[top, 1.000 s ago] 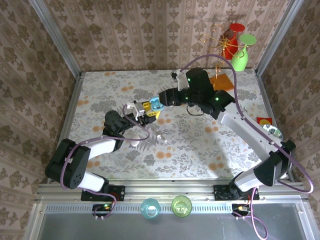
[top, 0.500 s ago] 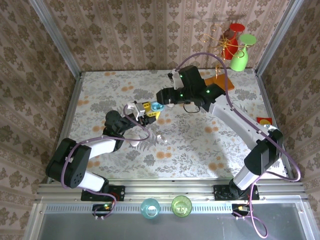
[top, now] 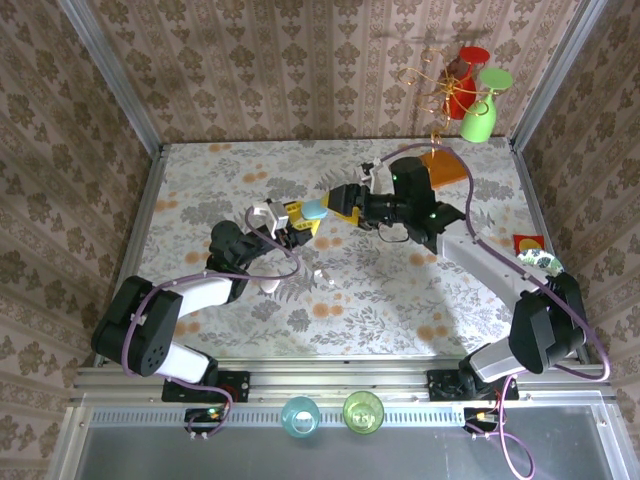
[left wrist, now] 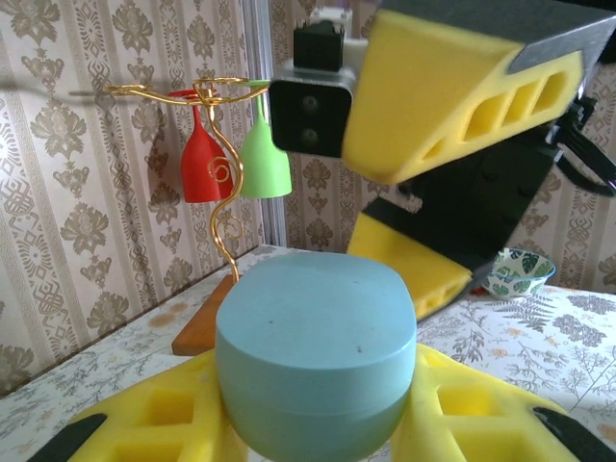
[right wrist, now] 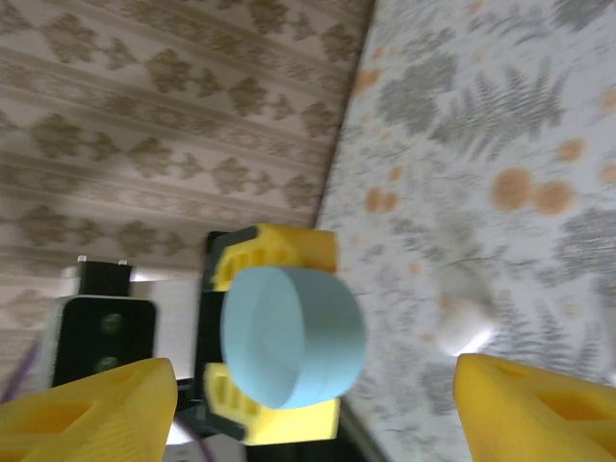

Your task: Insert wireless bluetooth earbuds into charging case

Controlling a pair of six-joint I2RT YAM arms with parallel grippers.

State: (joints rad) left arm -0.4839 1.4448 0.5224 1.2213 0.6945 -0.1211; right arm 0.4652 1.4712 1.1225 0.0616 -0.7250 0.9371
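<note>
The left fingers pinch a teal-blue oval charging case from both sides and hold it up above the flower-patterned bench, left of its middle. In the left wrist view the case sits between the two yellow pads, its lid down and a thin seam running round its body.

The right fingers face the case from the far right. They are spread wide and hold nothing, with a clear gap between them and the case. The right wrist view shows one yellow fingertip at each lower corner, and the blue case between and beyond them, apart from both.

Two tiny white earbuds lie on the bench near the left forearm, well below the held case. A white oval case lies just beside that forearm. I cannot tell whether anything is inside the blue case.

At the far right corner stands a gold wire rack with a red and a green glass hanging from it. A small leaf-patterned bowl sits at the right edge.
</note>
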